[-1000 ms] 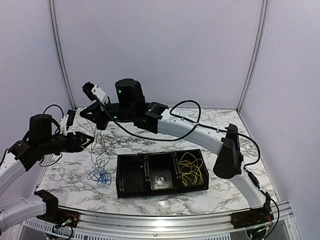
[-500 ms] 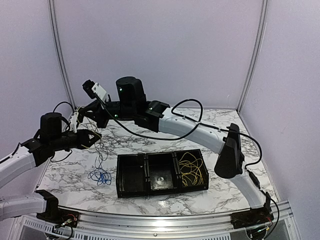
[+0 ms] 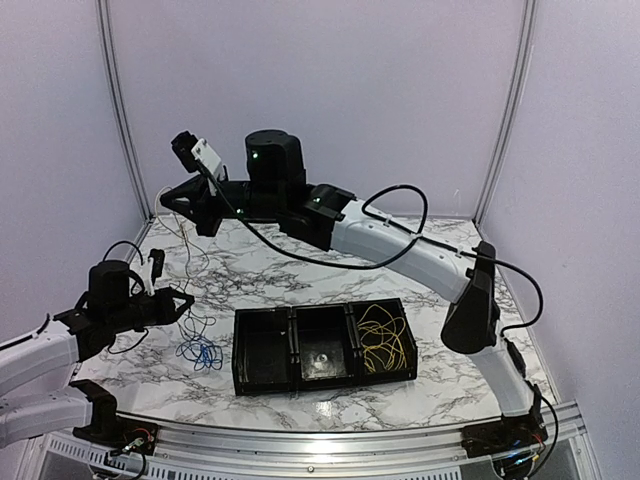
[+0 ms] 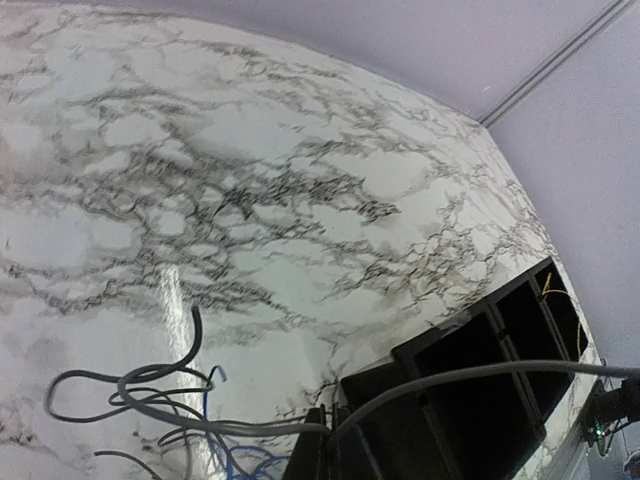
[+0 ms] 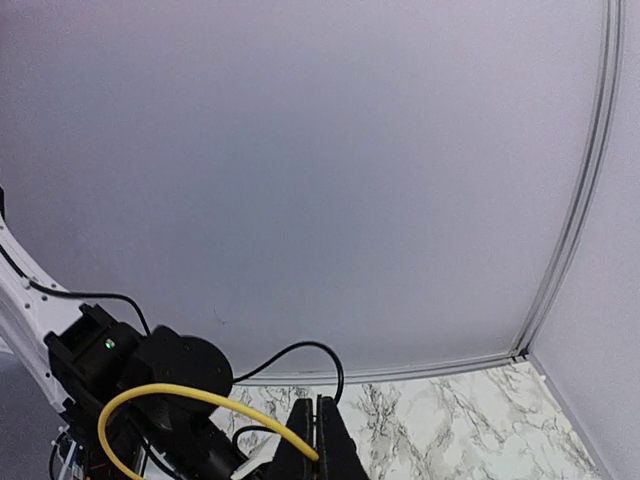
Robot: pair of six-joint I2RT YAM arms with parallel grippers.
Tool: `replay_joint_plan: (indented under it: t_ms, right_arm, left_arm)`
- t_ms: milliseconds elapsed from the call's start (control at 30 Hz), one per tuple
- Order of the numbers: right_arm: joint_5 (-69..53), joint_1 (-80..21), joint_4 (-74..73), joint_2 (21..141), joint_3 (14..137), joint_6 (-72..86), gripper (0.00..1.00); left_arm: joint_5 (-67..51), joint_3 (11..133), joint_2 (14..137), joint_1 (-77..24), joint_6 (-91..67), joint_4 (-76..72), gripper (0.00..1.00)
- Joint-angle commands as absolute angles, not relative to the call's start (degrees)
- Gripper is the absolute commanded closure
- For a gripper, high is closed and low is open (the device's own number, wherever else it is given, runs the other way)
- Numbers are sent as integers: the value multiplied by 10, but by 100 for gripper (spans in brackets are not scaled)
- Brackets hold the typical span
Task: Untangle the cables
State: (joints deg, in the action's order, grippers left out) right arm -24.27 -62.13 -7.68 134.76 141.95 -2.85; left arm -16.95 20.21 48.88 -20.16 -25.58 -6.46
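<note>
In the top view my right gripper (image 3: 168, 200) is raised over the table's far left, and thin cables (image 3: 190, 255) hang from it toward a blue coil (image 3: 200, 352) on the marble. The right wrist view shows the right gripper (image 5: 318, 405) shut on a yellow cable (image 5: 216, 398), with my left arm's black cable arching behind its tips. Lower down, my left gripper (image 3: 188, 300) sits beside the hanging strands. Its wrist view shows the left gripper (image 4: 333, 432) shut on a grey cable (image 4: 229, 428), with blue cable (image 4: 240, 462) lying beneath.
A black three-compartment tray (image 3: 320, 382) stands at the table's middle front, with a yellow coil (image 3: 385, 338) in its right compartment. The tray (image 4: 458, 328) also shows to the right of the left gripper. Purple walls close in the table at the back and both sides.
My left arm has dropped toward the near left and its gripper has closed on the grey cable. The right arm has lifted a little, drawing the strands up.
</note>
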Motion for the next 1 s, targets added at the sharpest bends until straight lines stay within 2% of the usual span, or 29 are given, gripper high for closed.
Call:
replay_joint_plan:
  t_ms: [0,233,433,467,533,567,633,833,900,967]
  right_arm:
    - [-254,-620,-44,1271,1466,-25,100]
    - [-261,-615,-23,1197,1463,-20,100]
    - [-259,-605,-29,1161,1448,-30,100]
    - [-258,-601,-35,1157,1441,-29,100]
    - [-265,-589,-45,1147,1422,-24,100]
    - [-269,-582,-50,1141,1410,-24,100]
    - [-271,-568,-63,1122,1372,-28,100]
    - [-249,-528,-92,1034,1203,-73,100]
    - [-209,-526,-90,993,1127,-106,100]
    - [-170,-523,-94,956,1058,-126,100]
  left_arm:
    - [-112,178,489,-207,-305,-49,100]
    - [-78,155,541,-209,-382,-19,100]
    - [-65,143,514,-210,-394,-2,100]
    - [-60,147,503,-209,-393,22,96]
    - [-47,161,479,-209,-394,47,73]
    - [-38,171,466,-209,-396,65,65]
    - [-27,195,444,-210,-401,94,53]
    - [-4,283,423,-210,-408,181,36]
    - [-4,318,435,-209,-398,211,33]
    - [17,354,448,-209,-384,244,25]
